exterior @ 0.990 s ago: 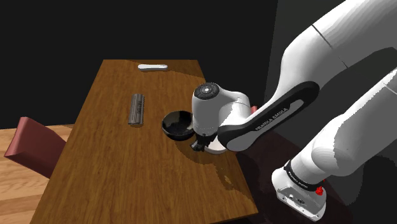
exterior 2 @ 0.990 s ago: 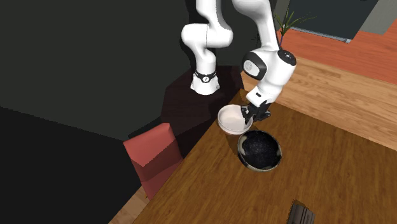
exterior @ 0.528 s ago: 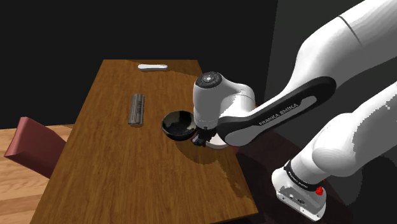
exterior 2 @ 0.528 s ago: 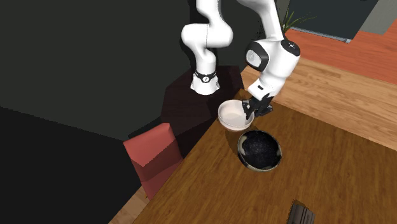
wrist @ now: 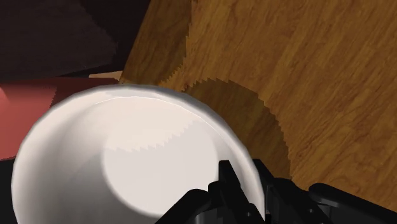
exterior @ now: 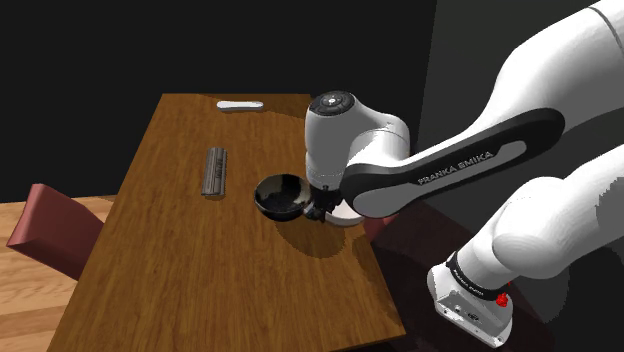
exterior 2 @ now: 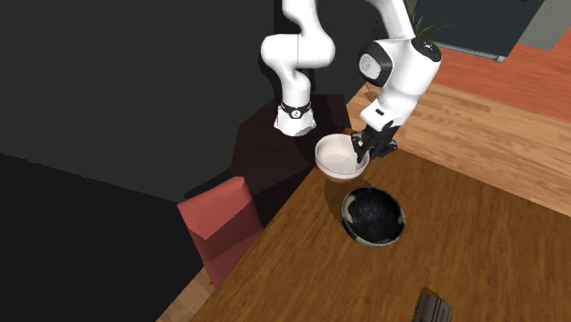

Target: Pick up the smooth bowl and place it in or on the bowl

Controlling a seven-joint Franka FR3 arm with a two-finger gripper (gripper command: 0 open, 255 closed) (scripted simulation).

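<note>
- gripper point(exterior 2: 359, 157) clamped on rim of white bowl point(exterior 2: 337, 154): one finger inside, other outside the wall, seen close in wrist view point(wrist: 251, 189)
- white bowl upright, opening up, held clear of the table point(exterior 2: 476, 265); its round shadow lies on the wood below in wrist view
- it hangs at table's edge on the stand side, partly past the edge; red chair point(exterior 2: 220, 224) sits lower down, tight against that same edge
- dark bowl point(exterior 2: 373, 216) stands on the wood just beside white bowl, toward table's middle, apart from it; nothing between the two
- shoulder view: arm's wrist covers most of white bowl point(exterior: 345, 216); dark bowl point(exterior: 280, 195) to its left
- grey ridged bar point(exterior: 213, 170) lies flat further left, well apart from both bowls; white flat thing point(exterior: 240, 104) near far end
- broad bare wood at near end of table; second red chair point(exterior: 45, 232) off the far long side
- black area behind table
</note>
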